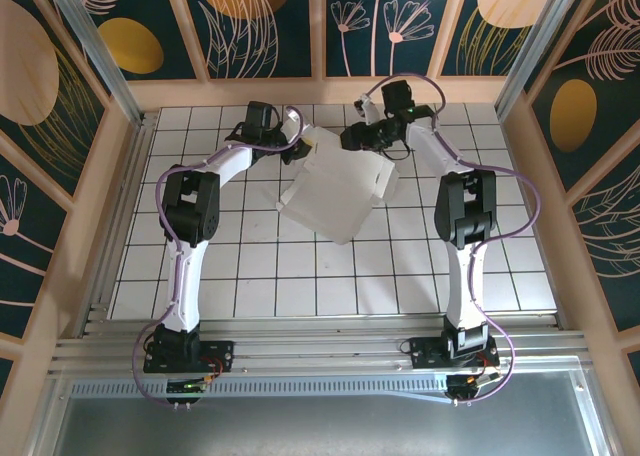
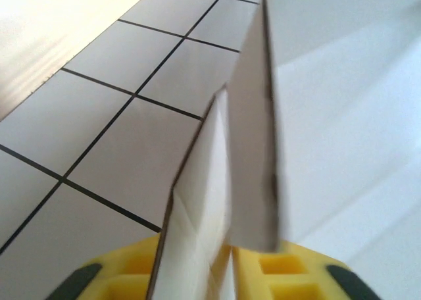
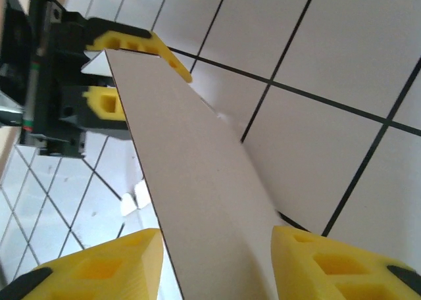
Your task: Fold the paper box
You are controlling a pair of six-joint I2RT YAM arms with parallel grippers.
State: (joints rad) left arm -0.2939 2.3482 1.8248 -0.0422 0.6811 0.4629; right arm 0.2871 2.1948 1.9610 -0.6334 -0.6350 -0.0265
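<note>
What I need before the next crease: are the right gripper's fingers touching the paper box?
Cannot tell. In the right wrist view the paper box runs between the fingers of the right gripper, but neither contact nor a gap shows.

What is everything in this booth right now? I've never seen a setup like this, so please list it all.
paper box: one, white, partly folded, on the far-middle part of the table
table: one, white tiles with dark lines, under everything
wall panels: several, dark teal with orange and pink plant patterns, on three sides
wooden frame: one, light wood, bordering the table
rails: silver metal, near edge, under the arm bases
cables: two, purple, looping along the arms
left arm, right arm: two, white and black, reaching to the box
left gripper, right gripper: two, yellow, open, cardboard between each pair of fingers
</note>
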